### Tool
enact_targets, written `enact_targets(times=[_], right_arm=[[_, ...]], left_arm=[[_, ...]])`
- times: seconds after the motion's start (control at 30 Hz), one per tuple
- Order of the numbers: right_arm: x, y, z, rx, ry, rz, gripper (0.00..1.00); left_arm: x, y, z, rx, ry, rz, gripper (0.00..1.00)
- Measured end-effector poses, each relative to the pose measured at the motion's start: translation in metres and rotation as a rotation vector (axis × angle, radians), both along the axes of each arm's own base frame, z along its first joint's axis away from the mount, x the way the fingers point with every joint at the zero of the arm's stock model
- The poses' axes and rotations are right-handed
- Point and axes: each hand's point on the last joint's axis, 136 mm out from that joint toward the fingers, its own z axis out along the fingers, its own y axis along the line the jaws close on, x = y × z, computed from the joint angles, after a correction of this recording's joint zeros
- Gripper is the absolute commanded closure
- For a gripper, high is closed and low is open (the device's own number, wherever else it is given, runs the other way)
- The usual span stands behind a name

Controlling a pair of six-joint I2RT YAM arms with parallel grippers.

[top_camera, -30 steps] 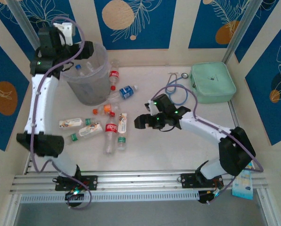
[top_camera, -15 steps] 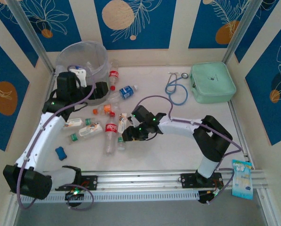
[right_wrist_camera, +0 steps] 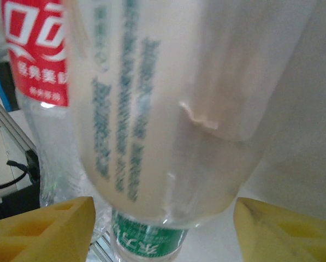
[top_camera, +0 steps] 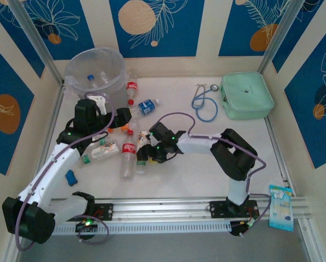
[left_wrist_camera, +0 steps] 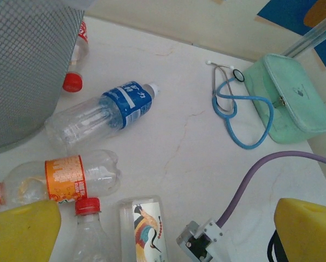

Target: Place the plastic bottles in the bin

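The bin [top_camera: 94,68], a translucent grey bucket, stands at the back left with bottles inside; its wall [left_wrist_camera: 21,71] is close in the left wrist view. Several plastic bottles lie beside it: a blue-label one [top_camera: 146,105] [left_wrist_camera: 105,112], an orange-label one [left_wrist_camera: 64,180], a red-label one [top_camera: 129,155] and a white-label one [top_camera: 142,139] [right_wrist_camera: 168,109]. My left gripper [top_camera: 119,117] [left_wrist_camera: 163,234] hangs open over the pile. My right gripper [top_camera: 145,152] [right_wrist_camera: 163,226] is open, its yellow fingers [right_wrist_camera: 40,229] on either side of the white-label bottle, which lies on the table.
A blue stethoscope [top_camera: 206,103] [left_wrist_camera: 242,117] and a mint-green case [top_camera: 246,95] [left_wrist_camera: 285,98] sit at the back right. A small blue object [top_camera: 71,177] lies on the near left of the table. The right arm's cable [left_wrist_camera: 250,180] crosses below my left gripper.
My left arm came down from over the bin to the bottle pile. My right gripper slid left onto the white-label bottle. The bin stands where it did.
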Motion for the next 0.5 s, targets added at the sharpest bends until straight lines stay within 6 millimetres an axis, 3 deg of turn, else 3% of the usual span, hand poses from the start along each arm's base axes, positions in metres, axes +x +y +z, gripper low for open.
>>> enact_targets(times=[0.3, 0.5], right_arm=[[0.019, -0.010, -0.003, 0.016, 0.012, -0.071, 0.46], [0.027, -0.046, -0.008, -0.004, 0.001, -0.120, 0.43]], left_arm=[[0.009, -0.008, 0.003, -0.034, -0.015, 0.001, 0.00], [0.011, -0.010, 0.004, -0.049, -0.019, 0.003, 0.00]])
